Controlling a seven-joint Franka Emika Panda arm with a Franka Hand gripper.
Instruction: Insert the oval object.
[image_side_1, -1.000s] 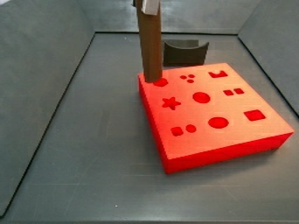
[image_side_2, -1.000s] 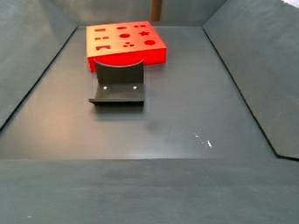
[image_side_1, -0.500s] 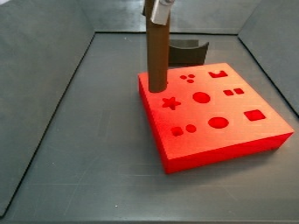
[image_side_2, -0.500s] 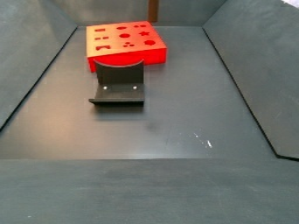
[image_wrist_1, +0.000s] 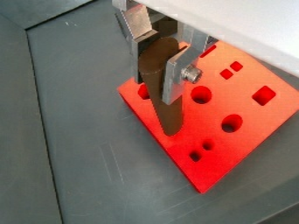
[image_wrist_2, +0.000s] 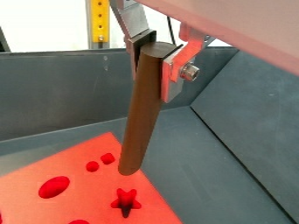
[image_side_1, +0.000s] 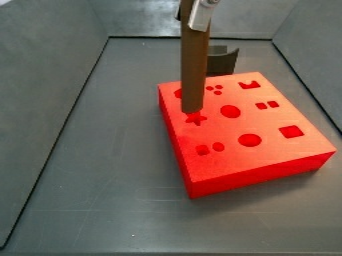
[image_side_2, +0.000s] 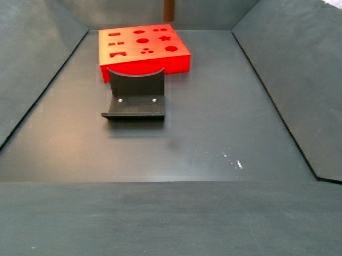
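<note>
The oval object, a long brown rod (image_side_1: 191, 75), hangs upright in my gripper (image_side_1: 201, 14), which is shut on its upper end. Both wrist views show the silver fingers clamping it (image_wrist_1: 160, 66) (image_wrist_2: 156, 57). The rod's lower end (image_side_1: 190, 106) is at the top of the red block (image_side_1: 261, 122), between the hexagonal hole and the star hole (image_side_1: 197, 117). In a wrist view the rod (image_wrist_2: 140, 122) ends close to the star hole (image_wrist_2: 126, 201); whether it touches the block I cannot tell. In a side view the block (image_side_2: 144, 62) sits at the far end.
The dark fixture with a curved top (image_side_2: 135, 96) stands on the floor just in front of the red block; it also shows behind the block (image_side_1: 214, 57). Dark bin walls (image_side_1: 67, 110) slope up around the grey floor (image_side_2: 174, 150).
My gripper has carried the rod from the block's back left corner, by the hexagonal hole, a little to the right and forward, toward the star hole. The block and fixture have not moved.
</note>
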